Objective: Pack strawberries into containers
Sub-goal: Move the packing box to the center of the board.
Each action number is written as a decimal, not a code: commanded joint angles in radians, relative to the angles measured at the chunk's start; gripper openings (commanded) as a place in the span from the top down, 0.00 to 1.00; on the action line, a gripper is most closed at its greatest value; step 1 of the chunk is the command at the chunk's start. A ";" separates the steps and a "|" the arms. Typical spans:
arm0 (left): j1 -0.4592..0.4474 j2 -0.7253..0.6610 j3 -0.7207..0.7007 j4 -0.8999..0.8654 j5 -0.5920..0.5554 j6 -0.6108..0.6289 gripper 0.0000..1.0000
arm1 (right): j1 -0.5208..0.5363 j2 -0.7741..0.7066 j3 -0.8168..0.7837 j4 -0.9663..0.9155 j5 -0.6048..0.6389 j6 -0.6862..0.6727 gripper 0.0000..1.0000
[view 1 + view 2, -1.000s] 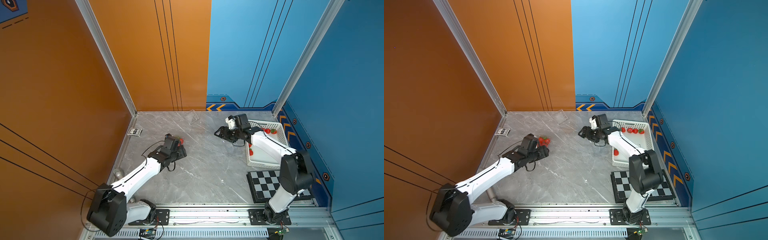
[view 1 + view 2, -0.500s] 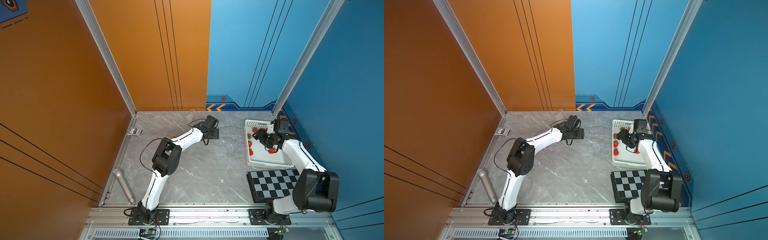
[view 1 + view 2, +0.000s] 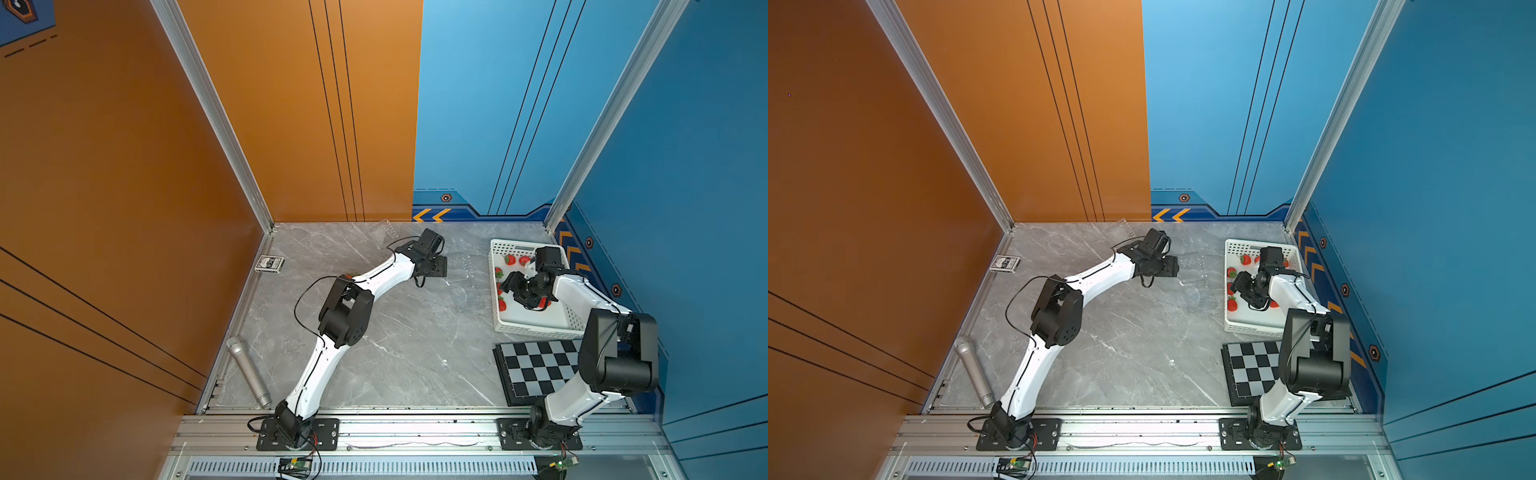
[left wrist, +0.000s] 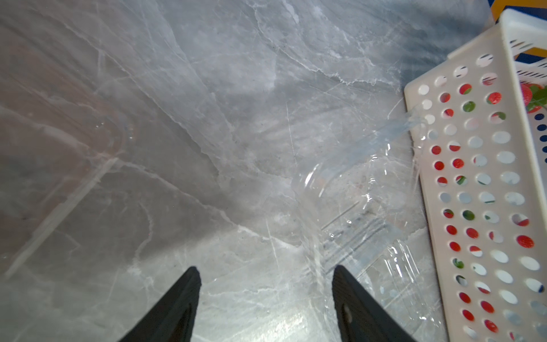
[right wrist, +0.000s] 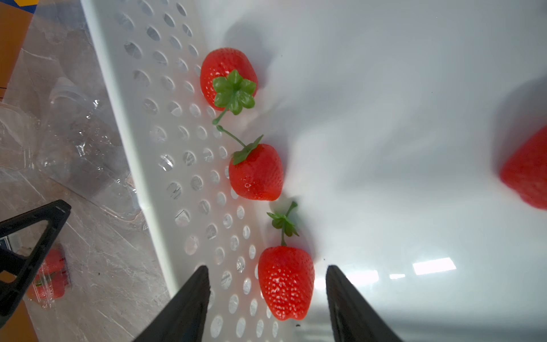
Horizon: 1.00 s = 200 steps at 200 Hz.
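1. Right wrist view: the right end effector point(image 5: 266, 268) stands wide, its jaws either side of a small red strawberry with a green leafy cap point(image 5: 285, 284), and they are not touching it yet.
2. That berry lies on its side on the floor of the white perforated plastic basket point(image 5: 142, 97), close by the holed wall. Its long axis runs along the fingers, cap pointing away from the wrist.
3. The left end effector point(image 4: 263, 268) is wide too and empty, over the grey marble tabletop point(image 4: 192, 133) beside an empty-looking clear plastic clamshell container point(image 4: 355, 213).
4. Progress, I'd judge, is early-to-middle: another clear container point(image 5: 44, 296) holds red fruit, and several berries remain in the basket.
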 commanded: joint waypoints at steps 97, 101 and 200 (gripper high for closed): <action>-0.013 0.215 0.229 -0.040 0.038 -0.063 0.41 | 0.042 0.123 0.034 0.009 0.050 -0.032 0.38; -0.014 0.220 0.234 -0.047 0.041 -0.063 0.44 | 0.046 0.125 0.039 0.009 0.052 -0.032 0.38; -0.014 0.092 0.008 -0.063 0.023 -0.061 0.79 | 0.103 0.191 0.146 0.001 0.119 -0.023 0.39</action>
